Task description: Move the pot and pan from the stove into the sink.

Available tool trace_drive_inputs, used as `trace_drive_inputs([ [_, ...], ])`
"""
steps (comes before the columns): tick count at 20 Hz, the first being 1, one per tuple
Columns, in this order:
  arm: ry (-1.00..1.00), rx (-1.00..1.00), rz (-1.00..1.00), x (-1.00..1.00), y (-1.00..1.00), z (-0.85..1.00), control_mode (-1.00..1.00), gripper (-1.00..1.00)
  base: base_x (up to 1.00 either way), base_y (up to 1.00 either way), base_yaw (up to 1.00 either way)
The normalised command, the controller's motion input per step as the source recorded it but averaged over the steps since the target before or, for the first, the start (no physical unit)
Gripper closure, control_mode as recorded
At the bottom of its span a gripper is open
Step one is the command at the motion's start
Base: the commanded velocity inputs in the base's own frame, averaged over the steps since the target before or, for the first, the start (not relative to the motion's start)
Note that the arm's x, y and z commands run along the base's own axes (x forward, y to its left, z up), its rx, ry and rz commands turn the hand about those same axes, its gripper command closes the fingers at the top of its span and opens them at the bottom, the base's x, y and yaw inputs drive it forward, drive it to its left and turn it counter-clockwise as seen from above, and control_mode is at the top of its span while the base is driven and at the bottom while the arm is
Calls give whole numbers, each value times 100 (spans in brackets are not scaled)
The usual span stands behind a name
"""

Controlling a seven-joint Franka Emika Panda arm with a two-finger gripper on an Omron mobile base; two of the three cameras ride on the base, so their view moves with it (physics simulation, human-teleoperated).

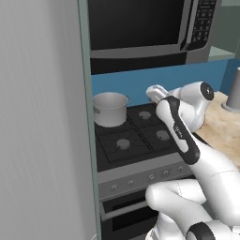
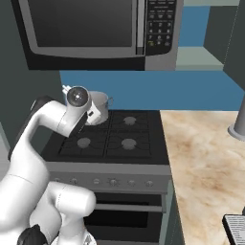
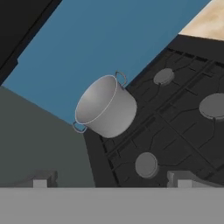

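The silver-grey pot stands upright on the back left burner of the black stove, close to the blue back wall. It is partly hidden behind my arm in the right base view, where the pot sits at the rear of the stove. In the hand view my gripper is open with nothing between its fingertips, and it hovers over the stove a burner's width short of the pot. The pan and the sink are out of view.
A microwave hangs low over the stove. A tall grey panel walls off the stove's left side. To the right of the stove runs a beige counter, with a grey cylinder standing on it at the far right.
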Motion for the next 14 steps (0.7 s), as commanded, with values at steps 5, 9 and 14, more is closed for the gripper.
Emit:
trace_drive_inputs([
  [5, 3, 1, 0, 7, 0, -11, -100, -100, 0, 0, 0],
  [9, 7, 6, -2, 23, 0, -27, -100, -100, 0, 0, 0],
  [14, 5, 8, -1, 40, 4, -25, -100, -100, 0, 0, 0],
])
